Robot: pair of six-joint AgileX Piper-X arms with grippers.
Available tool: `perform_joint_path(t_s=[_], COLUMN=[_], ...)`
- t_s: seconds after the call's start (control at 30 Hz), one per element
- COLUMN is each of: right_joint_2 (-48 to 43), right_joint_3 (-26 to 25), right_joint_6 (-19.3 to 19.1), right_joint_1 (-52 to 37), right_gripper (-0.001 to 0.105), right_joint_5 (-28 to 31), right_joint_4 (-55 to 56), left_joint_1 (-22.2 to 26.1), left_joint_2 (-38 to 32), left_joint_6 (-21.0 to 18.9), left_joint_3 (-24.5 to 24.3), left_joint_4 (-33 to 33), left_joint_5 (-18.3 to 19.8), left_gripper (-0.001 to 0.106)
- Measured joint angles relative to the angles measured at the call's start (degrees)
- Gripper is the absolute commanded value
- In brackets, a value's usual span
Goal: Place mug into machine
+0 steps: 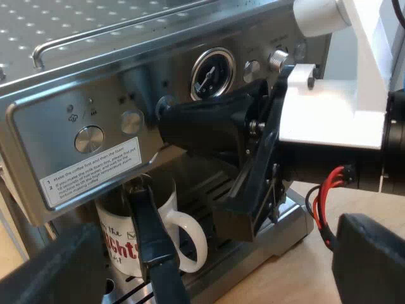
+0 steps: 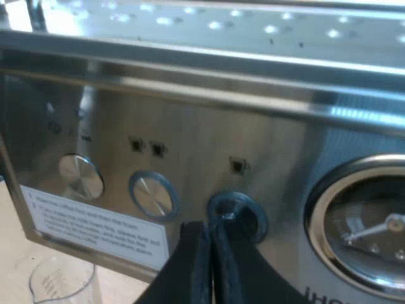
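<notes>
The white mug with red lettering stands on the drip tray of the espresso machine, under its front panel. The holder's dark handle juts out across the mug's front. The near fingers of my left gripper are spread wide on either side of the mug, open and apart from it. My right gripper is shut, its tips pressed against a round blue-ringed button on the panel. From the left wrist view, the right gripper reaches across the panel above the mug.
A pressure gauge sits on the panel beside the pressed button, with further round buttons and a white instruction label. A clear measuring glass stands on the wooden table by the machine.
</notes>
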Motion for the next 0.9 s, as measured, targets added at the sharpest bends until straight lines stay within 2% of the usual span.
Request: perform_joint_path(t_s=[0.9], right_joint_2=[0.0], right_joint_3=[0.0], right_joint_6=[0.0], right_joint_1=[-0.9], right_gripper=[0.0], right_joint_5=[0.0], right_joint_4=[-0.1], left_joint_1=[0.0], left_joint_2=[0.0], left_joint_6=[0.0], left_joint_3=[0.0], left_joint_4=[0.0], left_joint_5=[0.0], left_gripper=[0.079])
